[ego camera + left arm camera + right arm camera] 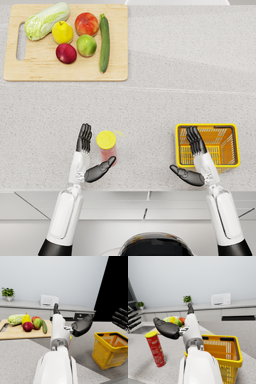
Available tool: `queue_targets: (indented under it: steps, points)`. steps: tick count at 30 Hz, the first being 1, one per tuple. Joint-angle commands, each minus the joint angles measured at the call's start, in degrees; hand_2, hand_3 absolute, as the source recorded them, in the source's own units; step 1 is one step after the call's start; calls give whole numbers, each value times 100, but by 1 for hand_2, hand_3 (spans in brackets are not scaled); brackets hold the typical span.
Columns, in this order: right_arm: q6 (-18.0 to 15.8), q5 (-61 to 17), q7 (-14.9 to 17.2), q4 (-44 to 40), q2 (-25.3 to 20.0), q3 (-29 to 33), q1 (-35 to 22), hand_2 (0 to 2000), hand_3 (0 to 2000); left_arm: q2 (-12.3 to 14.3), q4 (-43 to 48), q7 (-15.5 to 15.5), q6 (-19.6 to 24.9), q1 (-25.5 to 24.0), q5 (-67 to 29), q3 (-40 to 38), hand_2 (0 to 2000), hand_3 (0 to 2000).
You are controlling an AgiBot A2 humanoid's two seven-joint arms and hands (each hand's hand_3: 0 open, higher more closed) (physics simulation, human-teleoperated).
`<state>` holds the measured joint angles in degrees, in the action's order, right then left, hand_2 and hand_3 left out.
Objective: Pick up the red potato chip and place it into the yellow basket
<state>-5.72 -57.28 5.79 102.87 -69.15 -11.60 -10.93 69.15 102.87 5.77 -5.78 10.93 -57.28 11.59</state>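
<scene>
Head view findings, largest item first. One grey speckled countertop [175, 75] carries everything. One wooden cutting board [65, 67] lies at its far left, bearing six pieces of produce: one cabbage [46, 20], one cucumber [104, 42], one peach [86, 23], one yellow pear [62, 32], one green apple [86, 45] and one red apple [66, 53]. One yellow basket [230, 162] sits on the counter at the near right, well apart from the board.

One red potato chip can [107, 145] with a yellow lid stands upright on the counter, well to the left of the basket; the right wrist view confirms it upright [156, 349]. Two hands are present. The left hand [87, 157] sits just beside the can, fingers extended along its left side and thumb reaching under its near side; the fingers are apart and not clamped on it, though whether the thumb touches the can cannot be determined. The right hand [194, 160] is over the near-left corner of the basket, fingers spread, thumb out to the side, holding nothing.

Wrist views show one microwave [220, 299] and two potted plants [187, 299] [140, 304] on the rear counter.
</scene>
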Motion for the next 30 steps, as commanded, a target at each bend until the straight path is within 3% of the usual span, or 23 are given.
queue_targets:
  steps: [1,13,17,25,30]
  points:
    - [0,0,0,0,0,0,0,0,0,0,0,0,0,0,0,0,0,0]
    - [0,0,0,-93,-6,-172,-11,0,0,6,-93,0,0,11,0,172,0,0]
    - [421,0,-426,38,-164,-3,-160,0,0,144,-110,-424,425,126,0,39,0,0]
    - [561,-1969,-568,-13,-301,234,-194,0,0,382,-579,-566,567,360,-2040,-46,0,0]
    - [569,-2346,-576,10,-372,127,-190,0,0,539,-1660,-574,576,569,-2568,87,0,0]
